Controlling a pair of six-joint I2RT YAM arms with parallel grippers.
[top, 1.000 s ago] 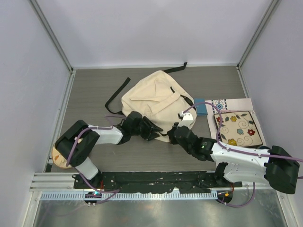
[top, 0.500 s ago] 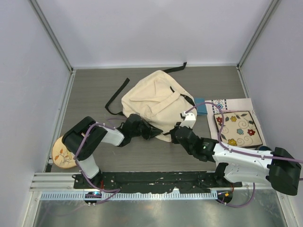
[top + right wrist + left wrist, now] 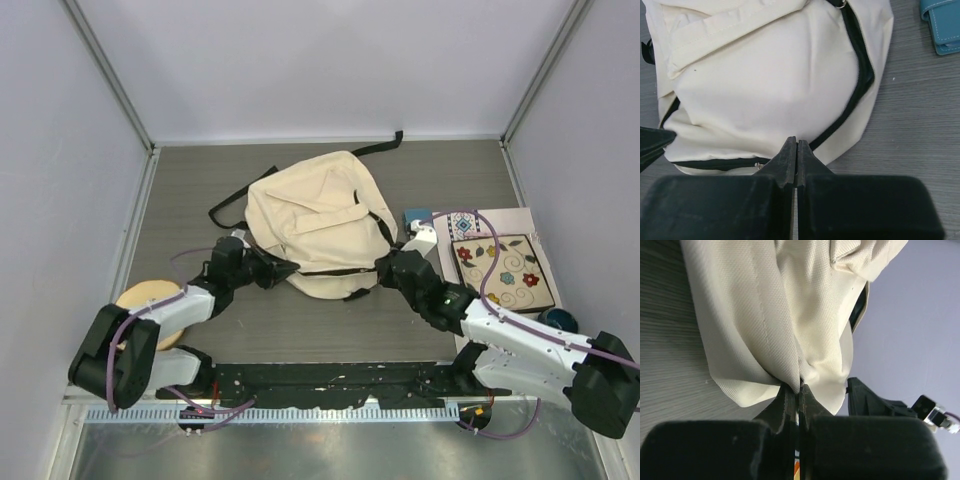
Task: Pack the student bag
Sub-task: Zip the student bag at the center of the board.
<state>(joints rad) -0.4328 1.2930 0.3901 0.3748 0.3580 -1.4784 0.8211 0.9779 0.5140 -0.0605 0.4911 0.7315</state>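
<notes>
Apparently nothing packed yet: my left gripper (image 3: 799, 387) pinches a fold of the student bag (image 3: 315, 215), right gripper (image 3: 796, 145) pressed together at its hem, wallet (image 3: 942, 25) outside just right of the bag.

The left gripper (image 3: 272, 270) has closed, pinching a fold at the lower edge of the student bag (image 3: 315, 220), and has pulled back toward 9 o'clock. The bag has slid that way with it. The left arm's elbow has dropped toward 7 o'clock, covering more of the round wooden disc (image 3: 150, 300). The right gripper (image 3: 385, 265) has edged toward 1 o'clock, hiding more of the blue wallet (image 3: 415, 216).
</notes>
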